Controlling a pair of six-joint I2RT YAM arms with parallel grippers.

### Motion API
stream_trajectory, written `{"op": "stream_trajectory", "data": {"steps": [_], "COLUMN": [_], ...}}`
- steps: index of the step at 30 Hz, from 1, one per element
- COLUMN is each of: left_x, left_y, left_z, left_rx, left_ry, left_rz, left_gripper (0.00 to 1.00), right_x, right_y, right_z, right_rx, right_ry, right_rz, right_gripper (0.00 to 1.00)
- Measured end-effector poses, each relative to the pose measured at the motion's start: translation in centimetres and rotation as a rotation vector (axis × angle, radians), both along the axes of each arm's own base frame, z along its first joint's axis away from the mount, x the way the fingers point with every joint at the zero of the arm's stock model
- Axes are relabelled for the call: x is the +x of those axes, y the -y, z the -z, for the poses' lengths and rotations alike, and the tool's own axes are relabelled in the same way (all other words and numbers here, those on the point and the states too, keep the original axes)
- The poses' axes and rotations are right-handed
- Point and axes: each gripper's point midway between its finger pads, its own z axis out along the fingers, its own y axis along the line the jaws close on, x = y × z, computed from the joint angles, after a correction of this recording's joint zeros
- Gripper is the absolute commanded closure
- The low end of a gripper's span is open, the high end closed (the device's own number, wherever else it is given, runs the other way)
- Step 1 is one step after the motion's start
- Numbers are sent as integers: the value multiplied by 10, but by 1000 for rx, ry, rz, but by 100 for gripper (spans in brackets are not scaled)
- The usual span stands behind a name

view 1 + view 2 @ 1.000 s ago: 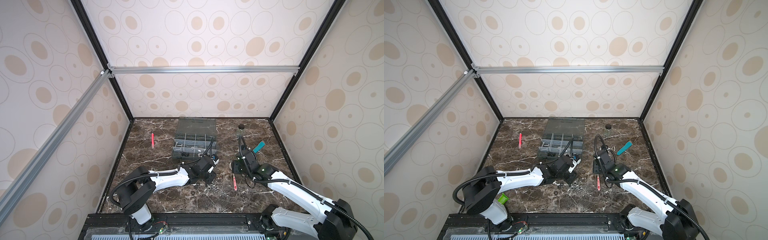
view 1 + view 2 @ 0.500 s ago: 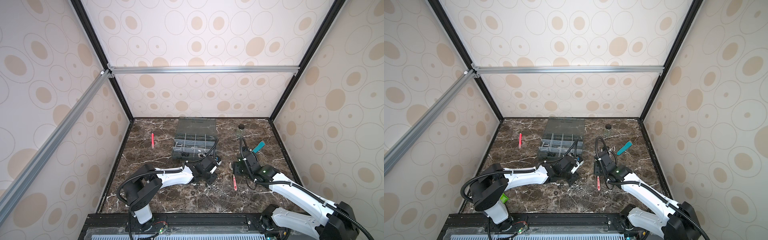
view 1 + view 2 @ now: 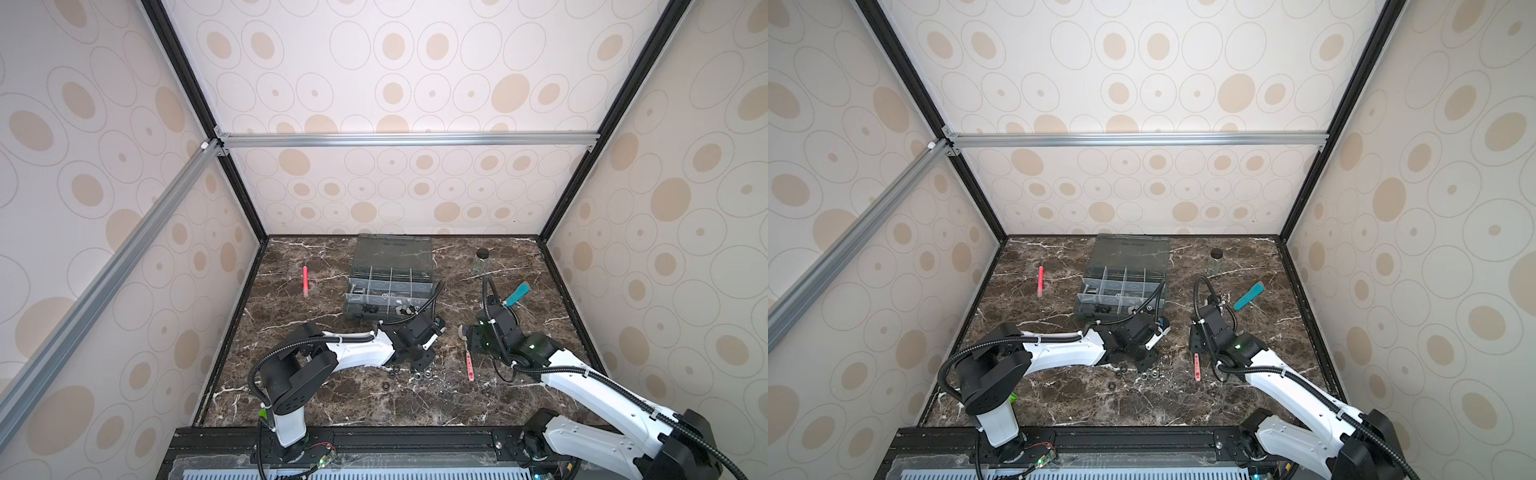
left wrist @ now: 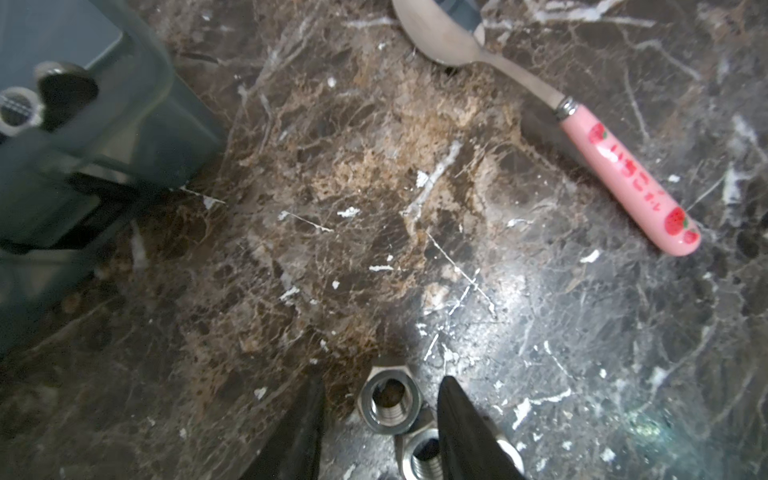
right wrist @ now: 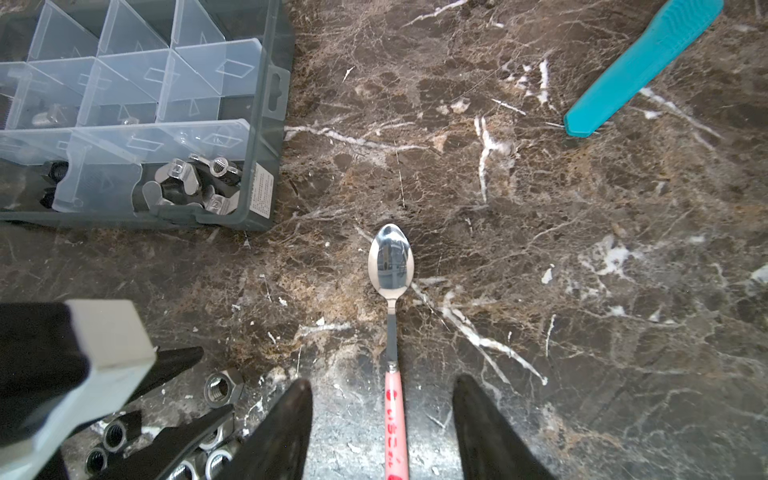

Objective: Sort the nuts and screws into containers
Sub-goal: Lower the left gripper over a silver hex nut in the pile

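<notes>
The left gripper (image 4: 381, 384) is low over the brown marble tabletop (image 4: 374, 208). Its jaws are narrowly parted, with black fingers (image 4: 299, 428) on either side of a silver hexagonal metal nut (image 4: 388, 401) with a threaded hole, and they do not grip it. A second such nut (image 4: 419, 457) lies against the first.

At least five loose nuts (image 5: 220, 388), some silver and some dark, are clustered there just in front of the grey plastic organizer box (image 5: 266, 124). The box's front right corner compartment (image 5: 247, 166) holds about three silver wing nuts (image 5: 195, 183), and black pieces (image 5: 54, 170) sit in the next one.

The right gripper (image 5: 382, 380) hangs with its jaws wide. It straddles the handle of the one pink-handled metal spoon (image 5: 390, 266) without touching it. One teal plastic tool (image 5: 640, 66) lies well apart, and one black-capped glass jar (image 3: 482, 259) stands near the back.
</notes>
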Motion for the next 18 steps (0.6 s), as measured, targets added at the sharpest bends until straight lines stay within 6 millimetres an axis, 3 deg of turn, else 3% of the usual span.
{"op": "stream_trajectory", "data": {"steps": [18], "left_x": [3], "left_y": [-4], "left_z": [3], "left_rx": [41], "left_ry": [17], "left_rz": [2], "left_gripper": [61], "right_x": [-9], "right_y": [7], "right_z": [10], "right_rx": [11], "right_ry": [-12], "right_rz": [27], "right_gripper": [42]}}
